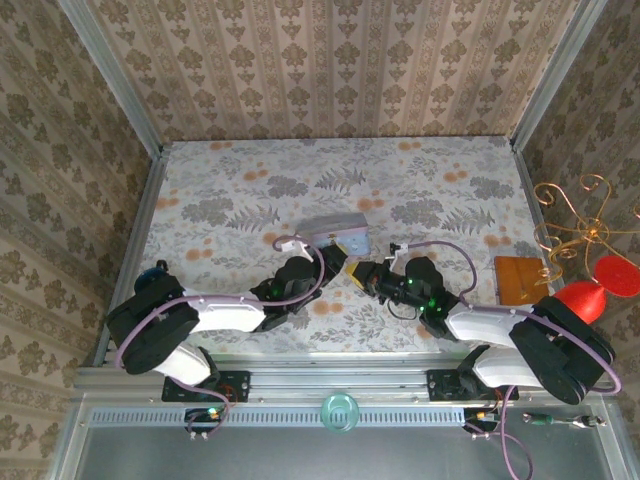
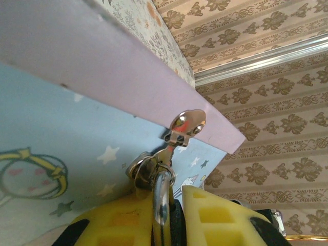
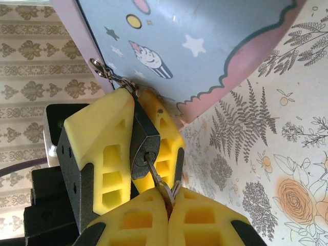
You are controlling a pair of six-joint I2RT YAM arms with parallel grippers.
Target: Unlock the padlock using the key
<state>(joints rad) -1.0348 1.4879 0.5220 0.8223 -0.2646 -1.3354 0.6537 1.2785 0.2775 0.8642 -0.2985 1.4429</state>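
The left pincer (image 2: 161, 202) is clamped on the padlock (image 3: 145, 148). The small dark body sits between its two yellow fingers, with the keyhole face turned toward the right pincer (image 3: 168, 202). The right pincer has its fingers pressed together on the key (image 3: 154, 173). Just ahead of its fingertips the thin metal blade runs straight into the keyhole, so key and lock are touching and appear to be joined. Above the left pincer's fingertips, the silvery shackle (image 2: 161, 197) rises out of the body and passes through the ring of the metal latch on the bluish cartoon box (image 3: 205, 51). The box stands just beyond both pincers, on the flowered table (image 3: 287, 154). In my judgement, picking up the key, holding the lock and inserting the key are done. The shackle looks closed, though its foot is hidden between the fingers. What is left is to turn the key and free the shackle.
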